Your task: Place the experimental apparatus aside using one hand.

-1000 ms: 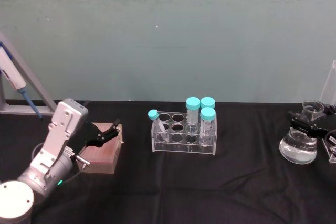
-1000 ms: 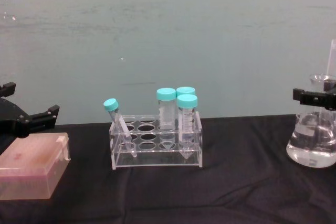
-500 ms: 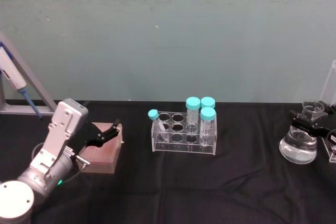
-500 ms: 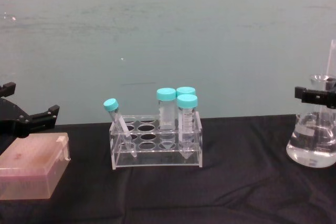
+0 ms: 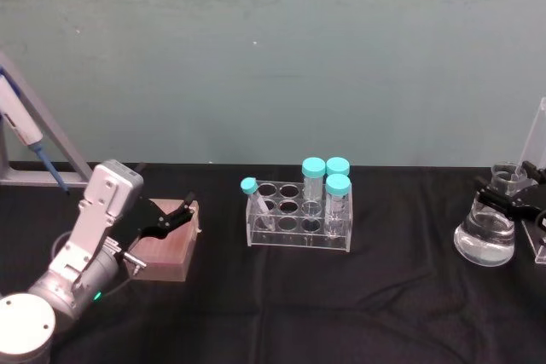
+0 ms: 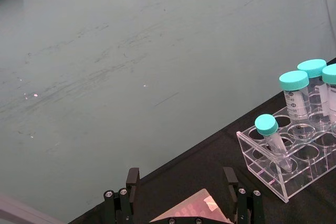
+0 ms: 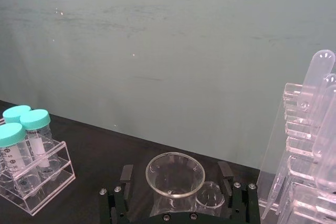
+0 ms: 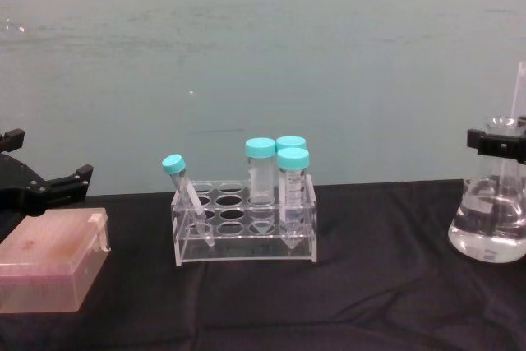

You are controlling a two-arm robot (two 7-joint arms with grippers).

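Evidently the step in hand concerns the conical flask (image 5: pixel 485 240), which stands at the right end of the black worktop (image 5: pixel 341 296), just beside the tall acrylic stand (image 7: pixel 307 145) with its round-topped tubes. The right gripper (image 7: pixel 178 190) sits at the flask's neck: in the right wrist view the fingers (image 7: pixel 227 178) are spread on either side of the flask's round mouth, with a visible gap between each pad and the glass, so nothing is pinched. A small beaker (image 7: pixel 210 195) shows just behind the flask's rim. From the chest view the black fingers cross in front of the neck, above the liquid-filled body. Whether this is an approach or a release I cannot judge from the poses alone; if the flask is yet to be set aside, the next move calls for closing evenly on the neck below the lip and lifting straight, keeping the liquid level and clear of the stand. The left gripper (image 5: pixel 166 219) hovers idle with its fingers spread over a pink box (image 5: pixel 166 253), well apart from the tube rack (image 5: pixel 299 223) at the centre.
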